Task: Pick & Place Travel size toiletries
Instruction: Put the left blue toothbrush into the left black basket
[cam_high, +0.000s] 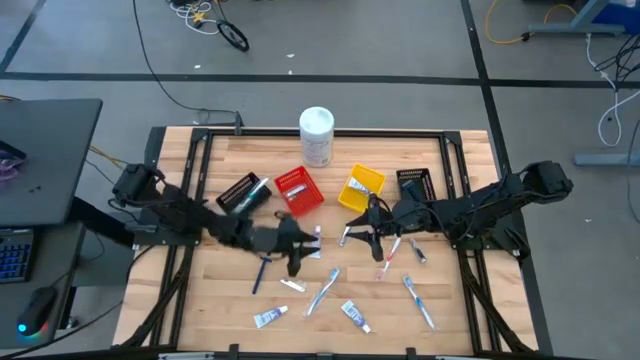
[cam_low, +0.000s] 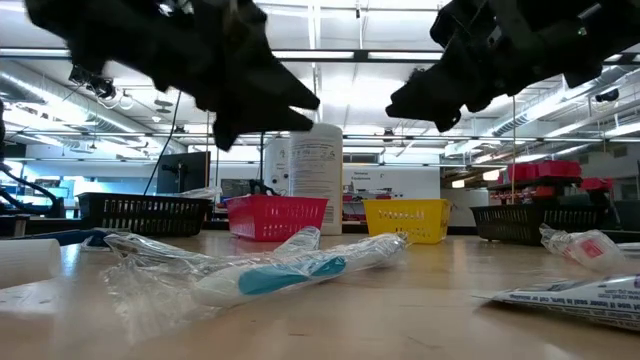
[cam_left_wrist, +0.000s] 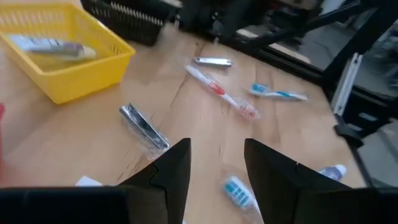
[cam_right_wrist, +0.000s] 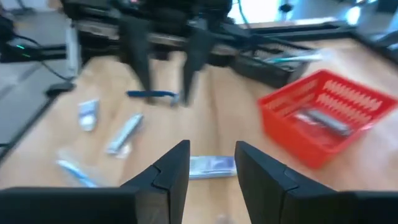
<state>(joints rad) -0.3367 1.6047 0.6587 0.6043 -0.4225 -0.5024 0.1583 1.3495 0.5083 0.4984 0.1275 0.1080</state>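
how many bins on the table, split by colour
black bins: 2, one on the left, one on the right
red bin: 1
yellow bin: 1
total: 4

Both wrist views blurred. Left gripper (cam_high: 300, 262) hid part of the items (cam_high: 291, 285) beneath it from above. In the low view, both arms cut off at 12 o'clock, fingertips seen. White canister (cam_low: 312, 185) partly hidden behind the red bin (cam_low: 275, 216); label print too small to read. Contents of the black bin (cam_high: 415, 183) at 1 o'clock too small to tell. Packet (cam_low: 575, 297) cut off at 4 o'clock.
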